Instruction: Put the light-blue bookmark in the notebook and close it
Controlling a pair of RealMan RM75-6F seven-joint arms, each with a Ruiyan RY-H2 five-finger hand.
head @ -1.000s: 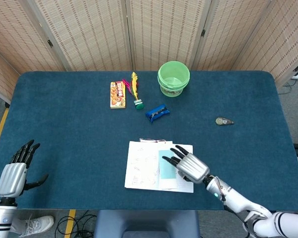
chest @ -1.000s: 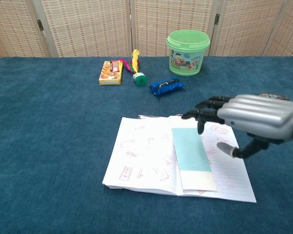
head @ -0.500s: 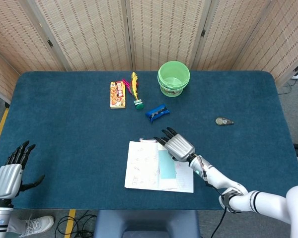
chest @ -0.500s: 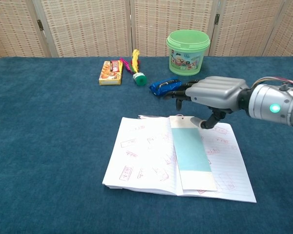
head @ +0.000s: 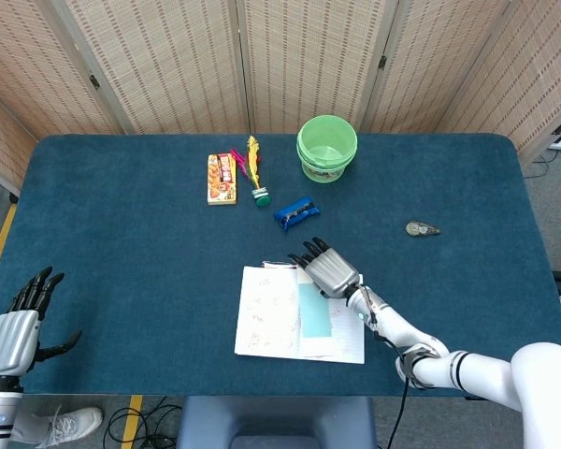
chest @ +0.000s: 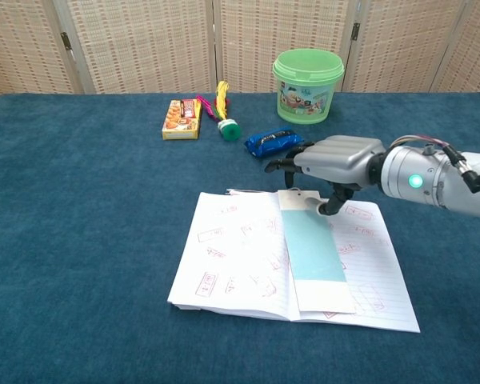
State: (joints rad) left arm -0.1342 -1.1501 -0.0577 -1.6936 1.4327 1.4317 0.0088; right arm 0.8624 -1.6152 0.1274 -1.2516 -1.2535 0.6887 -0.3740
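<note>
Right robot hand (chest: pixel 328 160), fingers spread, over open notebook (chest: pixel 240 260) (light-blue bookmark (chest: pixel 314 253) on page); left robot hand (head: pixel 19 323) spread.

**Open notebook with light-blue bookmark**

Notebook (chest: pixel 248 264): white lined pages with red markings, lying open and flat on the table, well nearer the front edge than the green bucket (chest: pixel 307 75). Light-blue bookmark (chest: pixel 314 254): long pale strip, flat on the notebook's right-hand page just beside the central fold, lengthwise along it.
</note>
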